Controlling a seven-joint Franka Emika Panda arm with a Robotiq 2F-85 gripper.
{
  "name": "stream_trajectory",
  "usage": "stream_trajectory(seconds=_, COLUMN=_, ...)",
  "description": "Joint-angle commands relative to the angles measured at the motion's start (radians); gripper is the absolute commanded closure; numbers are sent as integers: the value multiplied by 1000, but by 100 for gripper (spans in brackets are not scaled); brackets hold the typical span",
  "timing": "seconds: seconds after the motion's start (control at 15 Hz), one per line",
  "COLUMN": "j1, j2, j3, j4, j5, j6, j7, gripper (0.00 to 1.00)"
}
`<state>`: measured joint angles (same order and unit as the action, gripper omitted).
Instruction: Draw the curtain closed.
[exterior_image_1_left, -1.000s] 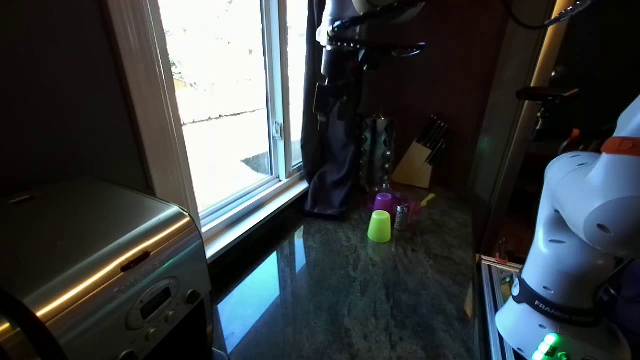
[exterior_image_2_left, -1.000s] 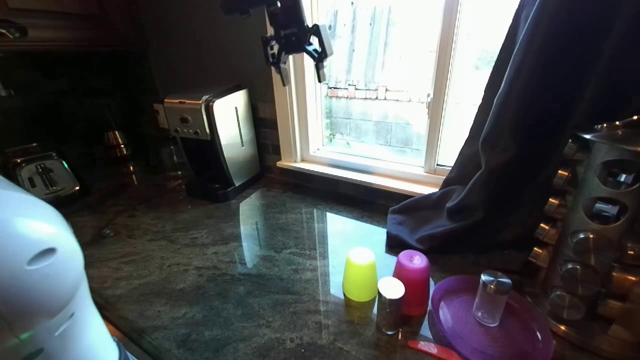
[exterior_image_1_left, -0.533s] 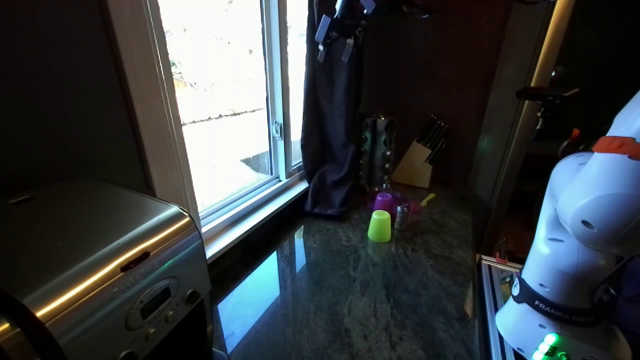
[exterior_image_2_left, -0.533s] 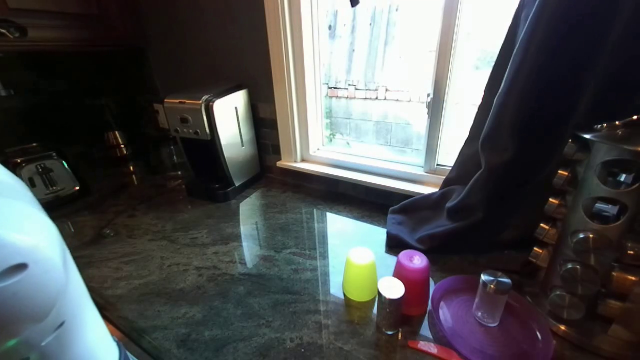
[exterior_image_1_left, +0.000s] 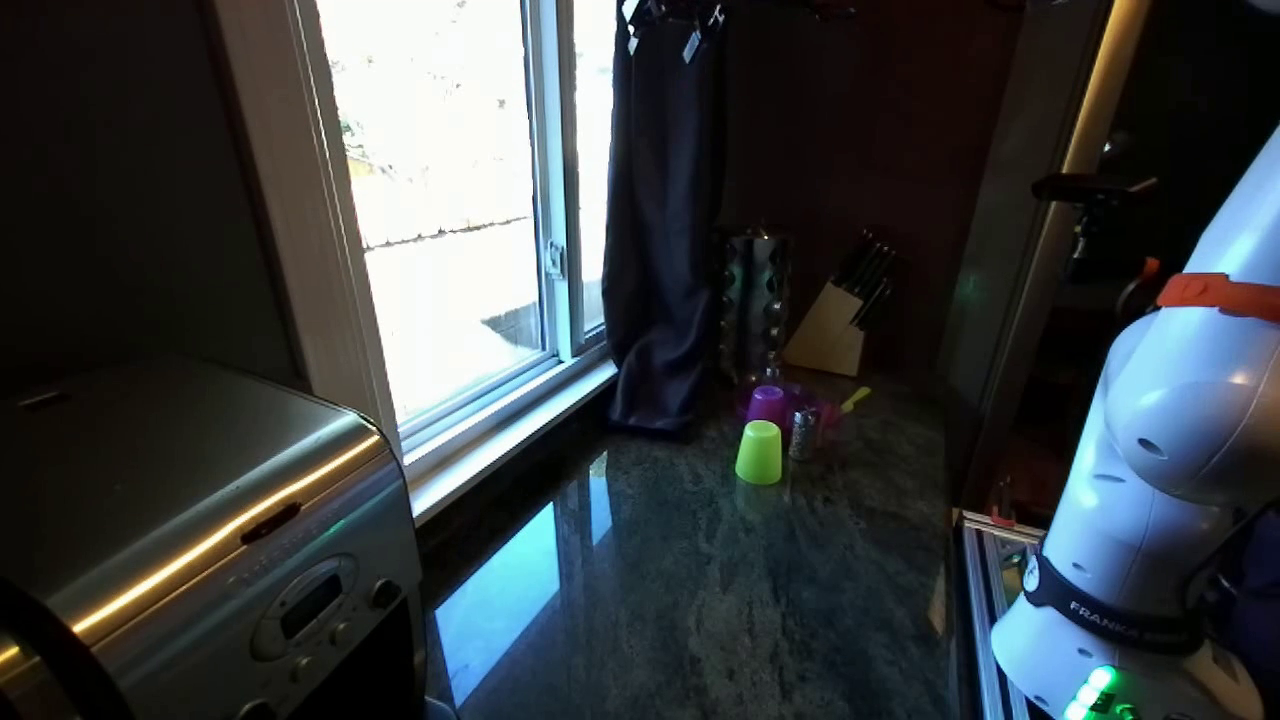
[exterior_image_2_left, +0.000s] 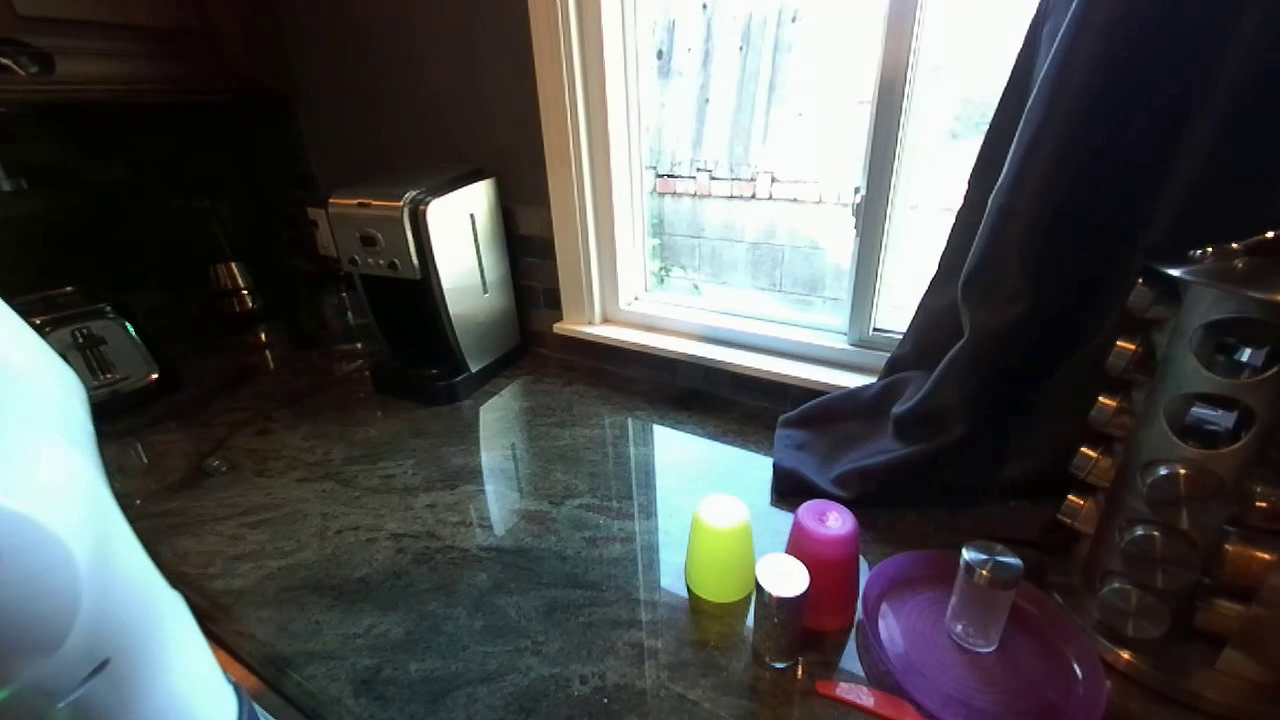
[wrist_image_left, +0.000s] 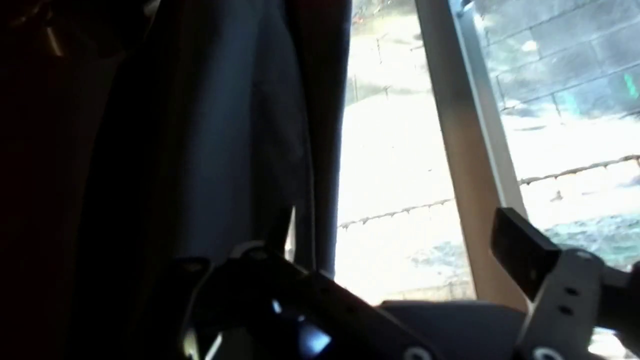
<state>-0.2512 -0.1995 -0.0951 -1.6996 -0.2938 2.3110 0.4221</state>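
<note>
The curtain (exterior_image_1_left: 660, 230) is tall, black fabric with vertical folds. It hangs bunched at one side of the window, with its lower end on the counter. It also shows in an exterior view (exterior_image_2_left: 1040, 300) and on the left of the wrist view (wrist_image_left: 225, 125). My gripper (exterior_image_1_left: 662, 43) is open, high up, and overlaps the upper curtain in that exterior view. In the wrist view my gripper (wrist_image_left: 400, 235) has one finger in front of the curtain edge and the other in front of the window frame. Nothing shows between the fingers. Whether a finger touches the fabric I cannot tell.
The window (exterior_image_2_left: 750, 250) has a white frame and sill. A coffee maker (exterior_image_2_left: 440, 280) stands beyond it. A green cup (exterior_image_2_left: 720, 550), a magenta cup (exterior_image_2_left: 825, 565), a shaker (exterior_image_2_left: 780, 610), a purple plate (exterior_image_2_left: 900, 620) and a spice rack (exterior_image_2_left: 1190, 450) stand near the curtain's foot. A knife block (exterior_image_1_left: 830, 325) stands behind.
My gripper has risen and moved towards the curtain's upper part. It has left the exterior view where it was in front of the window. The curtain looks unmoved.
</note>
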Motion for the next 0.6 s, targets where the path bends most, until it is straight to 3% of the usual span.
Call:
stream_trajectory(seconds=0.0, j1=-50, j2=61, j3=0, j4=73, j5=-149, j6=62, j7=186, gripper=0)
stream_trajectory(seconds=0.07, j1=-17, j2=30, j3=-13, j4=36, j5=-79, j6=40, j7=89, gripper=0)
stream_trajectory(seconds=0.47, j1=-29, j2=59, j3=-18, j4=73, j5=-125, j6=52, j7=153, gripper=0)
stream_trajectory(seconds=0.53, j1=-36, j2=79, j3=-9, j4=83, j5=-164, j6=85, j7=227, gripper=0)
